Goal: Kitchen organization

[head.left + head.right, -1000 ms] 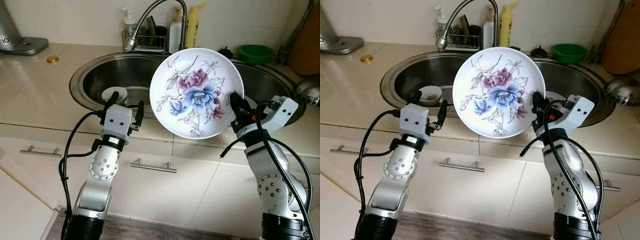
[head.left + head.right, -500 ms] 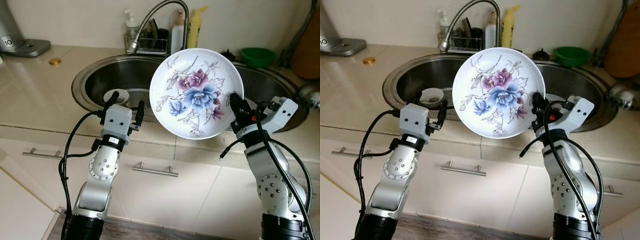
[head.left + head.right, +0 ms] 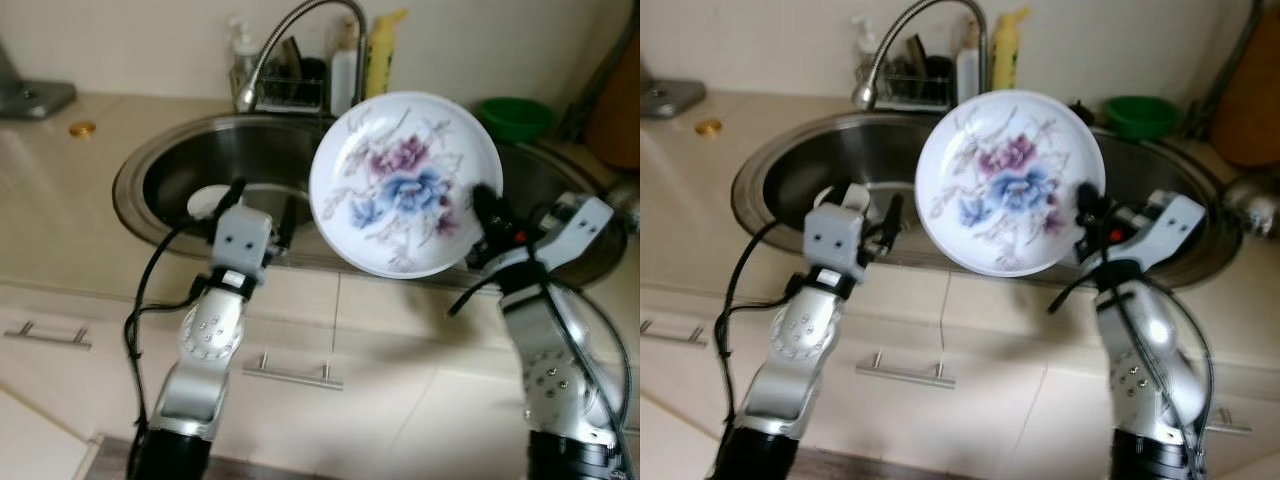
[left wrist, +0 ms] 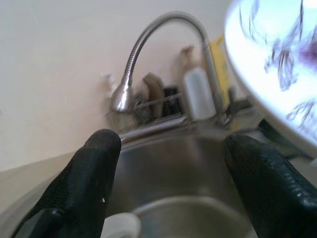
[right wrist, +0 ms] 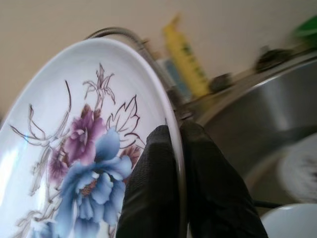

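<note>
Fingers of the right gripper [image 5: 179, 163] pinch the rim of a white plate [image 3: 405, 185] painted with purple and blue flowers, one black finger on the decorated face and the other behind it, holding the plate upright on edge at the centre right of the head-camera frame, its painted side turned toward the camera. Plate and gripper sit above the front edge of a round steel sink [image 3: 160, 170], over the beige counter [image 3: 60, 230]. At centre left, the left gripper [image 3: 262, 207] is raised with its two fingers spread wide and nothing between them, pointing toward the basin; its wrist camera looks between the fingertips [image 4: 99, 163] at the curved faucet [image 4: 148, 54] and a small white dish [image 3: 212, 201] lying in the bottom of the sink. Behind the faucet, along the top of the frame, stand a wire caddy [image 3: 290, 90], a white bottle [image 3: 345, 75] and a yellow bottle [image 3: 382, 50]. A green bowl [image 3: 514, 115] rests at upper right, and a small gold-coloured round object [image 3: 81, 128] lies on the counter at upper left. Cabinet fronts with metal bar handles [image 3: 292, 372] run along the lower part of the blurred frame.
</note>
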You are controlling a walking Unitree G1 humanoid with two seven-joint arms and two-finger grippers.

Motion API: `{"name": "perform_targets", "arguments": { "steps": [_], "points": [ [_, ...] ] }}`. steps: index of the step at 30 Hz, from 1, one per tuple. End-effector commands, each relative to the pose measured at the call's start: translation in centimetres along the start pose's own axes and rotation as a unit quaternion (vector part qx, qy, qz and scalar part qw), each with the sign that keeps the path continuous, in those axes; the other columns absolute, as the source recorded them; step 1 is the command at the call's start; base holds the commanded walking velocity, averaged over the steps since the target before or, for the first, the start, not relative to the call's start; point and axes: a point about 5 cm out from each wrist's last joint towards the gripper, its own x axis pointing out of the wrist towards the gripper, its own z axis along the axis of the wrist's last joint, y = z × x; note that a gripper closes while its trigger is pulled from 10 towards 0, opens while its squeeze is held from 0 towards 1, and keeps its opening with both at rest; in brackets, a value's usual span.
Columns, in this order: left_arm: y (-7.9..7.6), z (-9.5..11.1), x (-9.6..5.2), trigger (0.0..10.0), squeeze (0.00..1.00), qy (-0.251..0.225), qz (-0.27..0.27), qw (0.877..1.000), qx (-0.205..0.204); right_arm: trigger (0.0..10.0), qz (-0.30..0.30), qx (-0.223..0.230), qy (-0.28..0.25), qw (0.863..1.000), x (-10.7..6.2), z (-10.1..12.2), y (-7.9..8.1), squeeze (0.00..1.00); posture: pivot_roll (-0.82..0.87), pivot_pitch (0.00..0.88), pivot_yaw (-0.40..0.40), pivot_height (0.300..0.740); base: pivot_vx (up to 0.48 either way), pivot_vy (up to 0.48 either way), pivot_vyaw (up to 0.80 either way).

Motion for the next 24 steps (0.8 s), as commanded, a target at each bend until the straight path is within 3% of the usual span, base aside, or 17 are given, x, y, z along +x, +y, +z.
{"name": "perform_targets", "arguments": {
  "steps": [1,10,18,22,23,24],
  "points": [
    [-0.7,0.6,0.3,10.0,0.0,-0.013,-0.009,1.0,-0.009,0.0,-0.001,-0.002,-0.025,1.0,-0.3,1.2,-0.3,0.0,0.0,0.0,-0.017,0.74,0.259,0.0,0.0],
    [-0.7,0.6,0.3,10.0,0.0,-0.014,-0.01,1.0,-0.009,0.0,-0.024,-0.008,-0.022,0.999,-0.1,1.1,-0.8,0.0,0.0,0.0,-0.019,0.74,0.26,0.0,0.0],
    [-1.0,0.8,0.3,10.0,0.0,-0.021,-0.012,1.0,-0.014,0.0,-0.122,-0.042,-0.03,0.991,1.2,2.8,-4.2,0.0,0.01,0.0,-0.021,0.74,0.0,0.0,0.0],
    [-1.0,0.9,0.3,10.0,0.0,-0.021,-0.011,1.0,-0.013,0.0,-0.167,-0.088,-0.011,0.982,1.5,3.2,-5.9,0.0,0.01,0.0,-0.024,0.74,0.0,0.0,0.0],
    [-0.9,0.9,0.3,10.0,0.0,-0.021,-0.01,1.0,-0.013,0.0,-0.207,-0.122,-0.007,0.971,1.7,3.9,-7.4,0.0,0.01,0.0,-0.024,0.74,0.0,0.0,0.0],
    [-0.9,0.9,0.3,10.0,0.0,-0.021,-0.009,1.0,-0.013,0.0,-0.219,-0.132,-0.006,0.967,1.7,4.1,-7.8,0.0,0.01,0.0,-0.024,0.74,0.0,0.0,0.0]
  ]
}}
